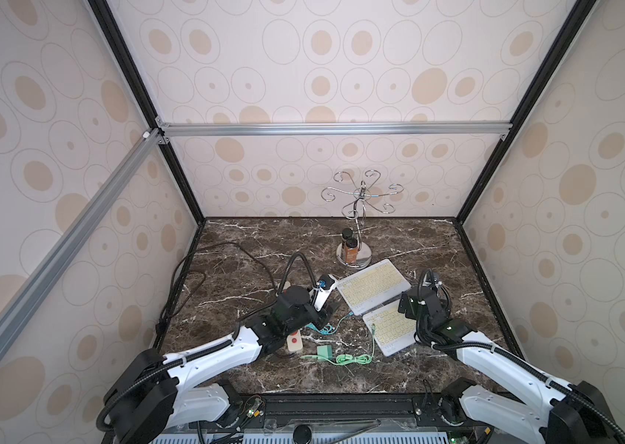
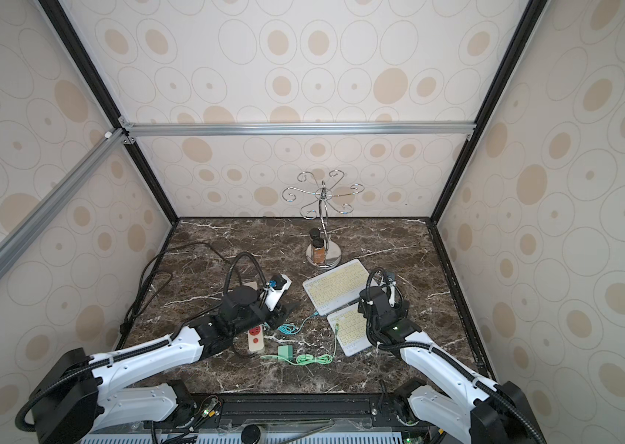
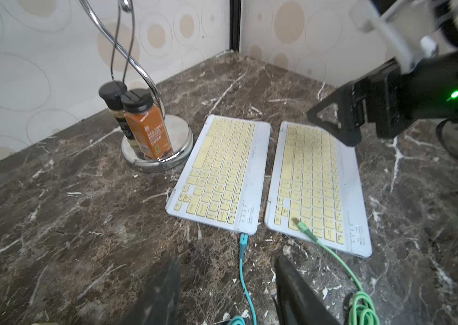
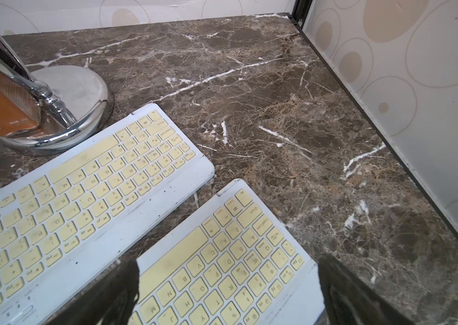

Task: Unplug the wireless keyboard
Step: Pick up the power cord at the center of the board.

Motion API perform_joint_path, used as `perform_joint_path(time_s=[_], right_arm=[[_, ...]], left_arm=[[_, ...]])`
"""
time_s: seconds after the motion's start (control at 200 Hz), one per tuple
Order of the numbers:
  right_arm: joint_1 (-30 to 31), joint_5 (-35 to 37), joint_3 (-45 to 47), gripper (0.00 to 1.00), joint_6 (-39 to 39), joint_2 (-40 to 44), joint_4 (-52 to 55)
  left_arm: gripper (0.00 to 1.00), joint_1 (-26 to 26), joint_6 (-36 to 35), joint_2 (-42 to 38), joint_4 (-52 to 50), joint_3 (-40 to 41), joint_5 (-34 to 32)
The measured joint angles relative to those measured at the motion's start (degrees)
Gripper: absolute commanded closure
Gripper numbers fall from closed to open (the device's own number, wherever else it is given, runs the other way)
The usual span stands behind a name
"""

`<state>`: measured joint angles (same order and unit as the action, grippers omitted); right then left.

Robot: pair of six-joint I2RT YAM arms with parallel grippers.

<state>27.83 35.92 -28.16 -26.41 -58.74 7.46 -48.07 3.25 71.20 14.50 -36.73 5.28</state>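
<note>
Holds the left claw (image 3: 228, 261) apart and empty, low over the bench (image 3: 81, 225), astride the blue cable (image 3: 241, 270). Just at 3 o'clock of it, meets the blue plug (image 3: 243, 240), seated in the 7 o'clock corner of the far keyboard (image 3: 219, 171). Hangs the right claw (image 4: 229, 259) wide apart, gripping nothing, above the near keyboard (image 4: 250, 247), at 5 o'clock of the far one, green plug (image 3: 304, 226) loose on its keys. Seemingly mid-approach to the blue plug. Next, probably: advance onto the plug body, clamp, pull straight toward 7 o'clock, bracing against sliding.
</note>
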Motion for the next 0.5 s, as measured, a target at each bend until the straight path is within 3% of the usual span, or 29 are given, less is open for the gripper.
perform_joint_path(time_s=[0.205, 0.5], right_arm=[[0.00, -0.42, -0.61, 0.01, 0.15, -4.87, -1.42], [0.00, -1.53, -2.14, 0.01, 0.15, -7.23, -1.25]], left_arm=[[0.37, -0.04, -4.76, 8.31, -5.75, -4.00, 3.78], [0.38, -0.09, -11.10, 20.20, -11.23, -10.91, 7.28]])
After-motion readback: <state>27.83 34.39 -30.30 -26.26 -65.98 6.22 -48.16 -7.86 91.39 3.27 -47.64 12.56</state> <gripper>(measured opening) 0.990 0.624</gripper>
